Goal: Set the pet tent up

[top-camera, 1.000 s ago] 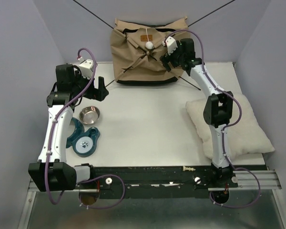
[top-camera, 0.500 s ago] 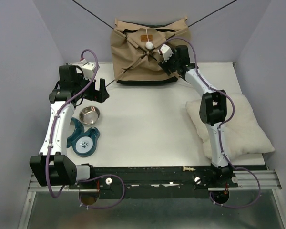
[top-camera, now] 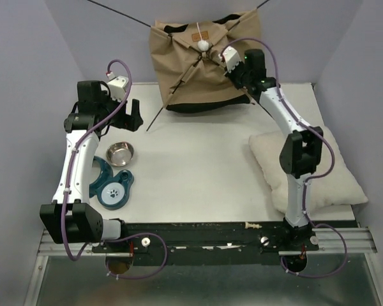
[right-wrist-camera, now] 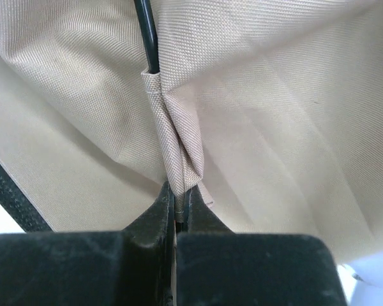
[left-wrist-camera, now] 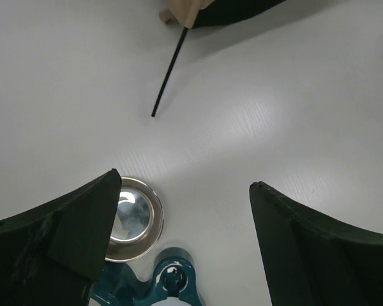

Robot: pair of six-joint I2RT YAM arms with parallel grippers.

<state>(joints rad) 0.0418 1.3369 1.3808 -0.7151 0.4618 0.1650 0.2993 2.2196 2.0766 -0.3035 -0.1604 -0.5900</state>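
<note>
The pet tent (top-camera: 198,70) is a tan fabric heap with thin black poles, a brown label and a white pom-pom (top-camera: 203,45), at the table's far middle. My right gripper (top-camera: 235,71) is on its right side, shut on a fold of the tent's fabric sleeve (right-wrist-camera: 177,166), from which a black pole (right-wrist-camera: 145,32) runs up. A loose pole end (top-camera: 158,117) (left-wrist-camera: 169,70) sticks out over the table at the tent's lower left. My left gripper (top-camera: 131,118) (left-wrist-camera: 185,210) hangs open above the table, left of the tent, holding nothing.
A steel bowl (top-camera: 120,153) (left-wrist-camera: 133,220) and a teal paw-print bowl stand (top-camera: 113,185) lie at the left. A white fluffy cushion (top-camera: 332,169) lies at the right, under the right arm. Grey walls close in the table on three sides.
The right gripper has shut on the tent's fabric sleeve and lifted it, so the tent's right side now stands higher. The left arm has drifted slightly, still open.
</note>
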